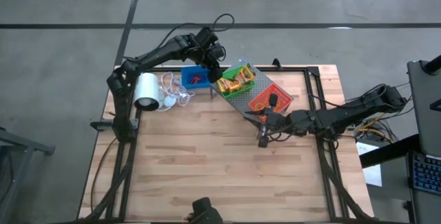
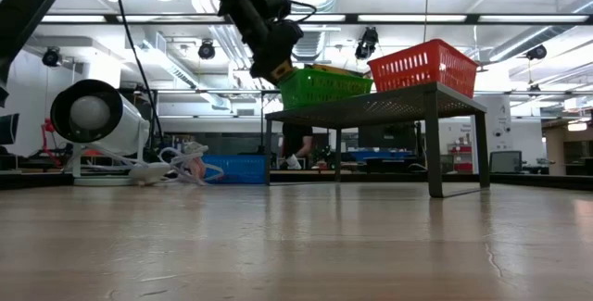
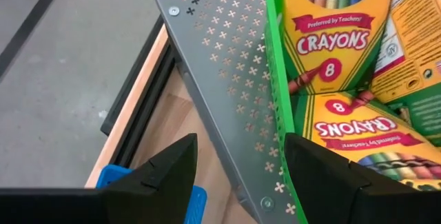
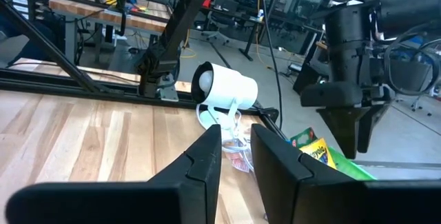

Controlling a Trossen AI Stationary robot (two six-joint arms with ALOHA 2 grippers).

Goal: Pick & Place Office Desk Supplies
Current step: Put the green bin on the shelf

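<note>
A green bin [image 1: 238, 79] holding yellow-and-green crayon boxes [image 3: 331, 38] [image 3: 358, 124] stands on the grey perforated rack [image 1: 239, 104], beside a red-orange bin [image 1: 267, 98]. A blue bin [image 1: 195, 78] sits on the table to the rack's left. My left gripper [image 3: 238, 176] hangs open, slanting down, above the rack's far left corner [image 3: 207, 38] and the green bin's wall [image 3: 279, 79]. It touches neither. My right gripper [image 4: 238, 151] is held level near the rack's near side [image 1: 264, 120], its fingers a narrow gap apart with nothing between them.
A white lamp [image 1: 147, 91] with a tangle of white cord [image 1: 172, 93] lies at the table's far left, next to the blue bin. The rack stands on legs [image 2: 434, 144] above the tabletop. Bare wood stretches across the near half of the table [image 1: 220, 176].
</note>
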